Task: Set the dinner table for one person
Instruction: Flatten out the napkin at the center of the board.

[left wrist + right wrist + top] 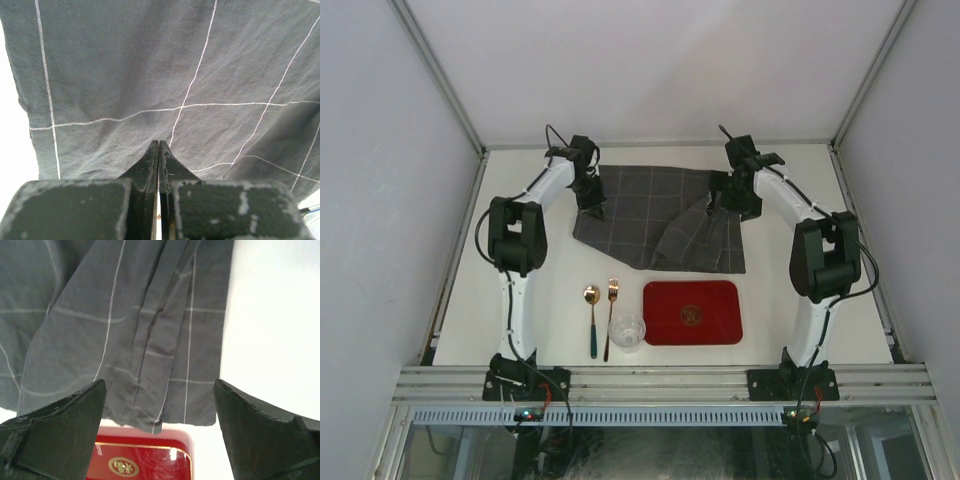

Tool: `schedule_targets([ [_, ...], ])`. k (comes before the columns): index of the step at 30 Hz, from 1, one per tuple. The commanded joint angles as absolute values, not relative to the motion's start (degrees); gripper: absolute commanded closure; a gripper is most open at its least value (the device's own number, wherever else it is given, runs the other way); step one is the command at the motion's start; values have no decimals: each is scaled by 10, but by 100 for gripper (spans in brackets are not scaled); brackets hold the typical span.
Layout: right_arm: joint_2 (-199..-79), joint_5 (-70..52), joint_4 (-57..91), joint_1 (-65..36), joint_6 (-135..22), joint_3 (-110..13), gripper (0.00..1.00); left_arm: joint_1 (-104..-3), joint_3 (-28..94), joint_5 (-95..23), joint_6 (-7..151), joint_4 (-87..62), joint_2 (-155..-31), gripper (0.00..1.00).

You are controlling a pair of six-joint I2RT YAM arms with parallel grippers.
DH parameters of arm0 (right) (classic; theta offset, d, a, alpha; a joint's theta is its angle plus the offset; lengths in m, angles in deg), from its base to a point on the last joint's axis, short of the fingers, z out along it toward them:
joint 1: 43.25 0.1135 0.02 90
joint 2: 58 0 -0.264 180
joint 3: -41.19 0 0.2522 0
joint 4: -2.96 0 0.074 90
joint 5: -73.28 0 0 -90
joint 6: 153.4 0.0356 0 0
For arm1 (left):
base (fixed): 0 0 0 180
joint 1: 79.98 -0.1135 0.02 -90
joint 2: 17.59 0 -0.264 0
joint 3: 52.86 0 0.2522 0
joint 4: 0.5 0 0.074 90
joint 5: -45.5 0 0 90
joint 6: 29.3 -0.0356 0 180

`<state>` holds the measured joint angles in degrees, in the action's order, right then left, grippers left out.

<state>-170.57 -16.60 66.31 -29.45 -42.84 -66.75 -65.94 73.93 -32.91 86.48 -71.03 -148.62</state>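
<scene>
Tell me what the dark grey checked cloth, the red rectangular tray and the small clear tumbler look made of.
Dark grey checked cloth: woven fabric, matte; it creases and folds softly. Red rectangular tray: probably lacquered plastic or metal, glossy; highlights and fine scratches show. Small clear tumbler: transparent, glass or clear plastic; cannot tell which.

Dinner table (470, 310): cloth (640, 215), tray (692, 312), spoon (592, 320), fork (610, 320), glass (626, 332).
</scene>
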Motion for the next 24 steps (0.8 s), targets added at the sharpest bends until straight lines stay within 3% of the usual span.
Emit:
schedule_targets([
  [1, -1641, -180, 631, -266, -409, -626, 14, -661, 764, -337, 850, -714, -1495, 100],
  [16, -1624, -195, 617, -224, -380, -532, 43, -660, 763, -344, 848, -714, -1499, 100],
  [24, -1635, -188, 601, -221, -370, -507, 45, -660, 760, -346, 848, -713, -1501, 100],
])
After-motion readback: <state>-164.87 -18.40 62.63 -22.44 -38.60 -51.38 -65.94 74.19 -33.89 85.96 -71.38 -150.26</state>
